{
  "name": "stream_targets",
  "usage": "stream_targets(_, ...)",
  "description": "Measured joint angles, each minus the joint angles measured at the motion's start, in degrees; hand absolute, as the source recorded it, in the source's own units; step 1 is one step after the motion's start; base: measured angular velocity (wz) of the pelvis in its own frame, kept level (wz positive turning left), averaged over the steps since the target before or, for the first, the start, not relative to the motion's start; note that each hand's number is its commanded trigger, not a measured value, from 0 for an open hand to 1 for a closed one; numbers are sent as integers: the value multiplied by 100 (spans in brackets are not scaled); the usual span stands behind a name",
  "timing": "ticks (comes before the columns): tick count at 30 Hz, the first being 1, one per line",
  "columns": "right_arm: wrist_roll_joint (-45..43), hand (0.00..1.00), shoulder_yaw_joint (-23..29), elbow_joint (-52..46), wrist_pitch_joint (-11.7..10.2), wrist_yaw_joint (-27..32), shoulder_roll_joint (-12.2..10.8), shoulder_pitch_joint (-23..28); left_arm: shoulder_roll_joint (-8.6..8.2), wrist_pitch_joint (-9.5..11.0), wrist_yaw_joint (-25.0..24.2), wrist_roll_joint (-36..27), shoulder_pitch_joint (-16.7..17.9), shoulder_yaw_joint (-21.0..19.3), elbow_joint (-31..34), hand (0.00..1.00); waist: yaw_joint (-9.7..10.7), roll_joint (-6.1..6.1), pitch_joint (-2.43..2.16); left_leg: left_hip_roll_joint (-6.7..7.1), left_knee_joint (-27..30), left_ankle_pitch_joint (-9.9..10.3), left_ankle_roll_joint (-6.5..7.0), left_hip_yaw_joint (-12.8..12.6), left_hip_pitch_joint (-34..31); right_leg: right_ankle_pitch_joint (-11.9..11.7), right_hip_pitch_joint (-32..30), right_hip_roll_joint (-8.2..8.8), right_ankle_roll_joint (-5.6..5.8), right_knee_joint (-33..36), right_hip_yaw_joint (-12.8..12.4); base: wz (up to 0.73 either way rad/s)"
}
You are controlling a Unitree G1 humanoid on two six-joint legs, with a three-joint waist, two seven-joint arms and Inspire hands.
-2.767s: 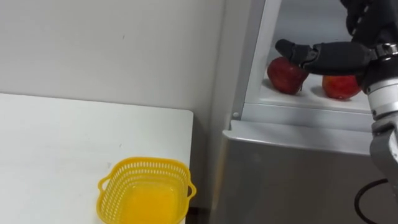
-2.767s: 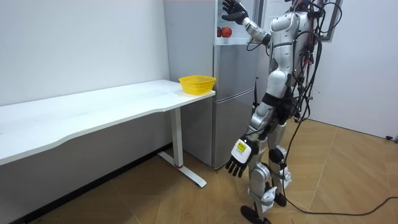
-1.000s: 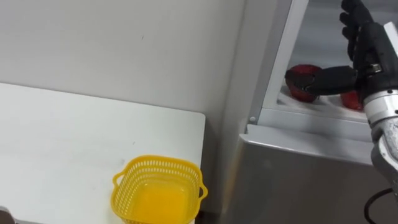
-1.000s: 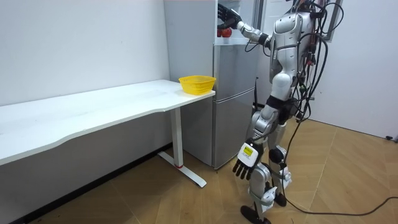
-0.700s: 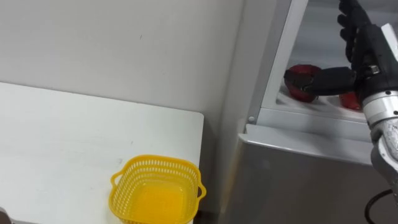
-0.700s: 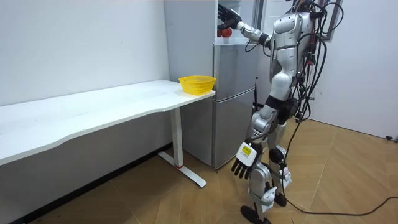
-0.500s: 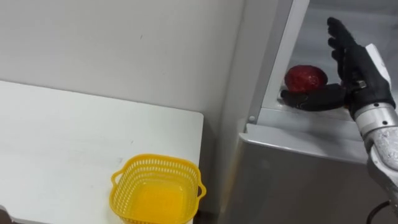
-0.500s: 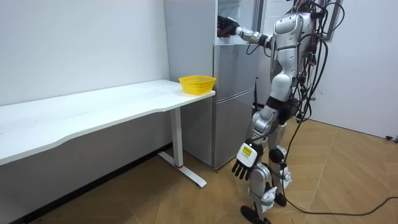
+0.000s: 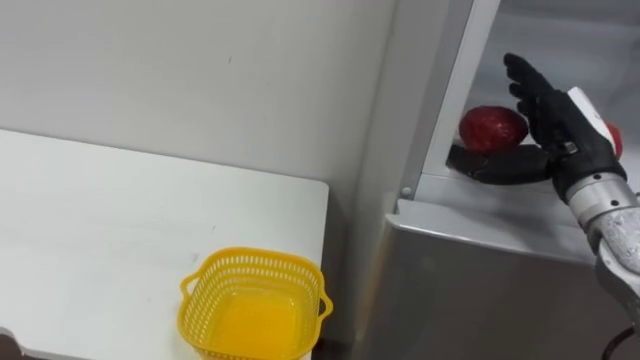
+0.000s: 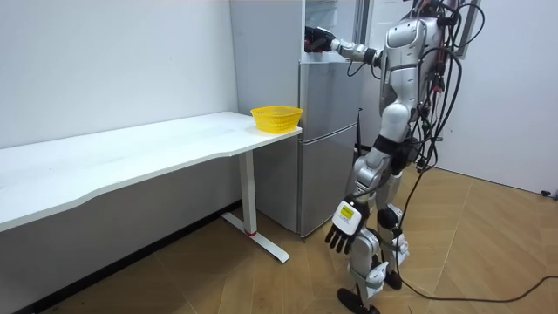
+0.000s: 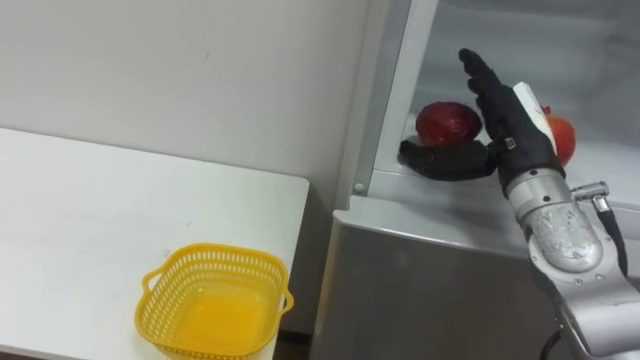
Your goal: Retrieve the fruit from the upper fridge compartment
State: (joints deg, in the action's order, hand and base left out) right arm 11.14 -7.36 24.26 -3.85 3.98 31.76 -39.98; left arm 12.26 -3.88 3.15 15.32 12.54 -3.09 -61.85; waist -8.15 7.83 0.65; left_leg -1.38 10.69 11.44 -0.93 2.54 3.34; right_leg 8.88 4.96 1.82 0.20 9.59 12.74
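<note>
Inside the open upper fridge [image 9: 470, 190] two red apples sit on the shelf: one [image 9: 491, 127] at the left, another [image 9: 612, 140] mostly hidden behind my right hand. My right hand [image 9: 553, 125] is open in front of the shelf, fingers straight and pointing up, thumb stretched out under the left apple, holding nothing. In the right eye view the same hand [image 11: 510, 115] stands between the left apple [image 11: 447, 122] and the right apple [image 11: 560, 133]. My left hand [image 10: 343, 228] hangs open beside my leg in the room view.
A yellow plastic basket [image 9: 254, 315] stands empty on the corner of the white table [image 9: 110, 230], left of the fridge. The grey lower fridge door [image 9: 480, 290] is closed. I stand facing the fridge [image 10: 327, 131] on a wooden floor.
My right hand has moved in toward the left apple and dropped lower; its fingers now stand straight, the thumb under the apple. The apple stays on the shelf.
</note>
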Motion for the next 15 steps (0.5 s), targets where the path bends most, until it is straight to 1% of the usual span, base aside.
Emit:
stream_targets(4,139,0,-12,192,10,-210,8,-53,4,-72,-57,-8,-32,3,-4,0,1,0,0,0,7,-1,0,3,6,0,6,0,-1,6,-2,0)
stream_targets(11,251,0,-11,275,26,-476,30,-63,12,-92,-161,-6,-32,4,-4,0,17,14,-9,1,11,-1,0,15,0,0,11,1,-1,7,14,1)
stream_targets(13,357,0,-9,425,25,-572,79,-65,21,-96,-166,-4,-57,5,2,0,15,48,-34,4,12,-1,0,47,-6,0,13,1,-1,7,31,6)
stream_targets(15,445,0,-10,517,23,-641,84,-67,21,-103,-187,1,-57,5,0,0,1,68,-46,3,12,-1,0,47,-2,0,17,1,-1,7,27,0)
